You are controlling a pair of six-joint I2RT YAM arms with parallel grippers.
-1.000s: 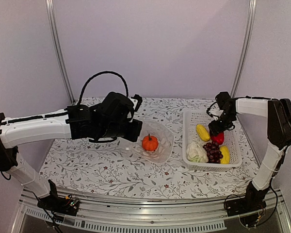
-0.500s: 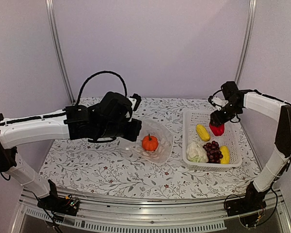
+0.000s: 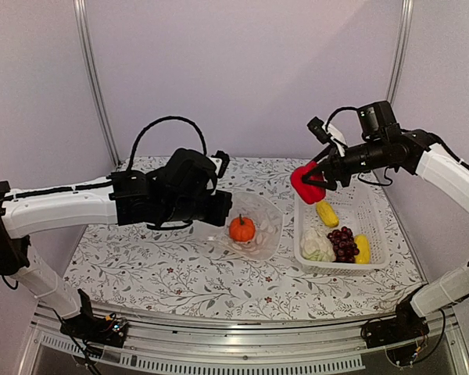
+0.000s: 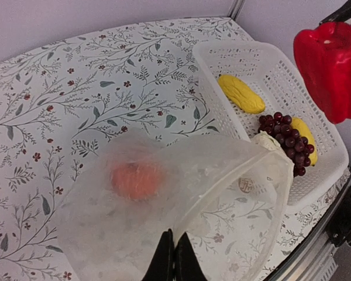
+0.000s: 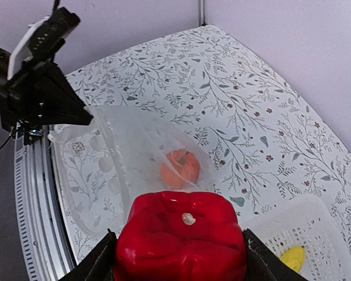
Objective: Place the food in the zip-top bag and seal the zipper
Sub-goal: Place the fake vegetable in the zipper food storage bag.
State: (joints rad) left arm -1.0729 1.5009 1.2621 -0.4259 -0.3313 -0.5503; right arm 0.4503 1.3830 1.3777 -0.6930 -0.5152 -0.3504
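Right now my right claw (image 3: 319, 176) is clamped on the red pepper (image 3: 306, 184), in the air above the basket's (image 3: 373, 205) left edge. The bag (image 3: 258, 234), with the pumpkin (image 3: 241, 229) inside, lies lower and to my left. My left claw (image 4: 174, 257) is pinched together on its lip, so the pepper's way in looks leftward and down.
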